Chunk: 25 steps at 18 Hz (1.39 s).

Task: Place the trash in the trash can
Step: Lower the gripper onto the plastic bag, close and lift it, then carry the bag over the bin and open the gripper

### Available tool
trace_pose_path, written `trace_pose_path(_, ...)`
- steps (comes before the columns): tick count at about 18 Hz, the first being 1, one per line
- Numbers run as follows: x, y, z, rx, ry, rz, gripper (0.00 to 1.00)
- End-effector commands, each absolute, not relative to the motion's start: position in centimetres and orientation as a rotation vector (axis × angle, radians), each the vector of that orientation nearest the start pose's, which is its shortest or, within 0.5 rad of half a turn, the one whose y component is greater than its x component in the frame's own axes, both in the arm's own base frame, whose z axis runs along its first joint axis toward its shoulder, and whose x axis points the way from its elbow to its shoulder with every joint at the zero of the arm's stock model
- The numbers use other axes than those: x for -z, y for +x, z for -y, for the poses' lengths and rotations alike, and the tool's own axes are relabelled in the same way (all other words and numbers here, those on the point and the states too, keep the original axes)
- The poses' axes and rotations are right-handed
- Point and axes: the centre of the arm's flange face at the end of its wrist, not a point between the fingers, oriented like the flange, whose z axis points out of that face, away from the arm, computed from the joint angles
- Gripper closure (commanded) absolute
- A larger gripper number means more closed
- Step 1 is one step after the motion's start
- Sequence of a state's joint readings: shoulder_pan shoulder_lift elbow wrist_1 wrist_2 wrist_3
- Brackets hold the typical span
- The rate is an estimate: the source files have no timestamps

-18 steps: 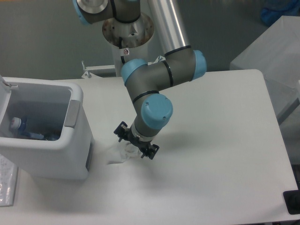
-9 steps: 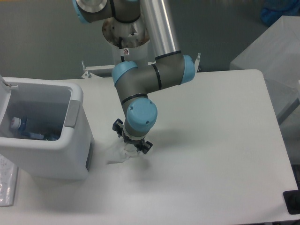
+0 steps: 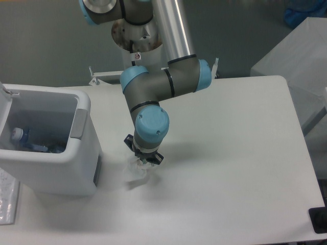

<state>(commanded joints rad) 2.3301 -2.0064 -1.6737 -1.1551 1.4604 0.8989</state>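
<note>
Swung in closer to the trash can (image 3: 46, 153) since a second ago, wrist turned and brought down over the crumpled wrapper (image 3: 137, 171), which looks bunched tighter and nudged a little away from the bin's near wall. Gripper (image 3: 143, 162) now right on top of the wrapper, fingers pointing down into it – apparently closing on the plastic, though spread cannot be told from here, the wrist housing and the clear film hiding the tips. Bottle (image 3: 20, 137) already lying inside the trash can, blue cap toward the bin's far left wall, so half the job done by the look of things. Step in hand: the pick of the second piece, just beside the trash can on the table (image 3: 230, 168). Next move likely calls for a firm pinch on thin, slippery film, a straight lift high enough to clear the rounded rim, then a carry over the opening – and a check that the wrapper actually comes up with the fingers.
</note>
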Motion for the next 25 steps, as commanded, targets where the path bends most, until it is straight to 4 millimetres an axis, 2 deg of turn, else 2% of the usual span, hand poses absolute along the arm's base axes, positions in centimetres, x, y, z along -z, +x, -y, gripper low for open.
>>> trace_pose_path(3,-26.9,-32.5,-53.9,0.202,-3.078,-0.183,1.0)
trace_pose_path(5,-28.8,-34.2,-54.1,0.217,-3.004,-0.14,1.0)
trace_pose_path(9,-34.3,-37.1,-53.6,0.249,-2.814,-0.046,1.0)
trace_pose_path(11,-36.5,-37.9,-53.2,0.258,-2.743,-0.014,1.0)
trace_pose_path(16,-43.5,-39.3,-53.0,0.294,-2.545,0.116,1.0)
trace_pose_path(19,-47.0,-38.4,-52.6,0.308,-2.472,0.157,1.0)
trace_pose_path(23,-51.7,-35.6,-52.0,0.345,-2.357,0.121,1.0)
trace_pose_path(25,-53.1,-34.3,-51.9,0.388,-2.297,0.092,1.0)
